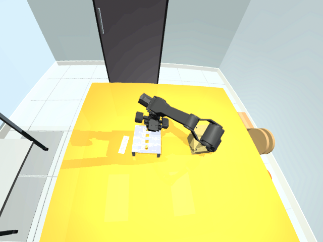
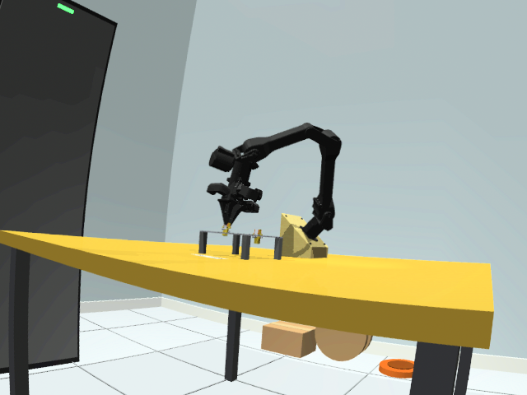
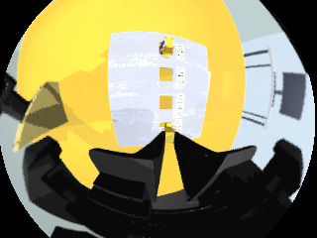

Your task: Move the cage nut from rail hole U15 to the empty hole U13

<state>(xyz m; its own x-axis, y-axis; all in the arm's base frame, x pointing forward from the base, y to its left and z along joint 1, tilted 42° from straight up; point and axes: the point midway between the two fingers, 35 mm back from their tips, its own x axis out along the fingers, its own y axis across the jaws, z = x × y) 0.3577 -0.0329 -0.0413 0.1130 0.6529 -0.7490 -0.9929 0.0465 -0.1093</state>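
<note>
Black gripper [image 1: 153,125] [image 2: 227,224] [image 3: 169,133] pinching the brass-coloured cage nut [image 2: 226,230] [image 3: 168,129] at the U15 end of the rail plate [image 1: 138,141] [image 2: 242,234] [image 3: 134,79].
The fingertips are clenched on the nut, which shows at plate level, beside a partly visible square opening; whether its wings are free of the hole cannot be told. Next along the row come the empty U14 hole [image 1: 147,135] [image 3: 165,102], then the empty U13 hole [image 1: 147,141] [image 3: 165,74], then the other cage nut [image 1: 146,147] [image 2: 257,236] [image 3: 167,46] at U12. A flat white strip [image 1: 123,144] [image 2: 210,256] lies beside the plate on the yellow table [image 1: 156,203] [image 2: 340,276] [image 3: 64,50]; farther off stands the arm's wedge-shaped base [image 1: 194,148] [image 2: 293,234] [image 3: 50,106], and beyond the table a dark cabinet [image 1: 135,39] [image 2: 46,169].
</note>
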